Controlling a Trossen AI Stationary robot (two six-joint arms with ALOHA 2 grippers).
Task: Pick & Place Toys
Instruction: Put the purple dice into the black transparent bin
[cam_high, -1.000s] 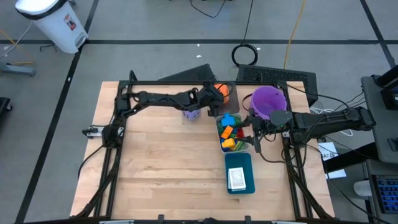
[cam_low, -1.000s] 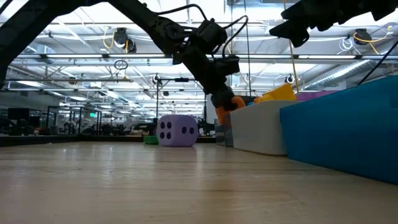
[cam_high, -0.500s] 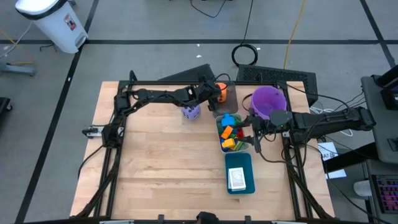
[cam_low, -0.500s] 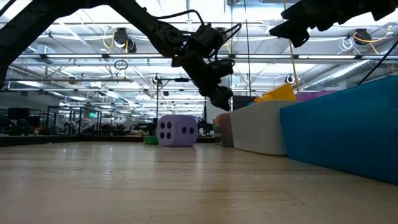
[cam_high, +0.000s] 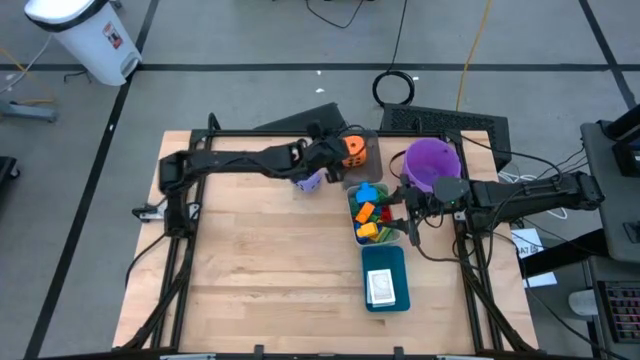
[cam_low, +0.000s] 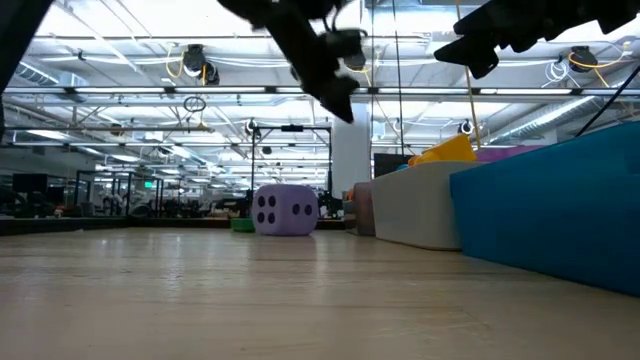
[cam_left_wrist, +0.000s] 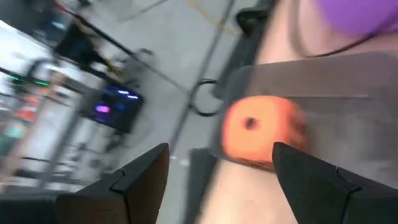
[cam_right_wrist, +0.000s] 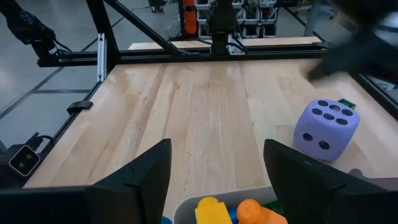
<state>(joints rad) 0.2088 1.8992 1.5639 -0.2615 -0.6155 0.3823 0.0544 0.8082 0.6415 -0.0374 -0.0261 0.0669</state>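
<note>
At the table's far edge, your left gripper (cam_high: 333, 160) hangs spread and empty, the orange die (cam_high: 353, 147) resting in the grey bin (cam_high: 371, 158) beyond it. Go next for the lavender die (cam_high: 310, 179) below the arm, squaring the fingers to opposite faces. Right gripper (cam_high: 408, 208) waits spread over the block-filled white bin (cam_high: 352, 231). The left arm half hides the lavender die from above.
</note>
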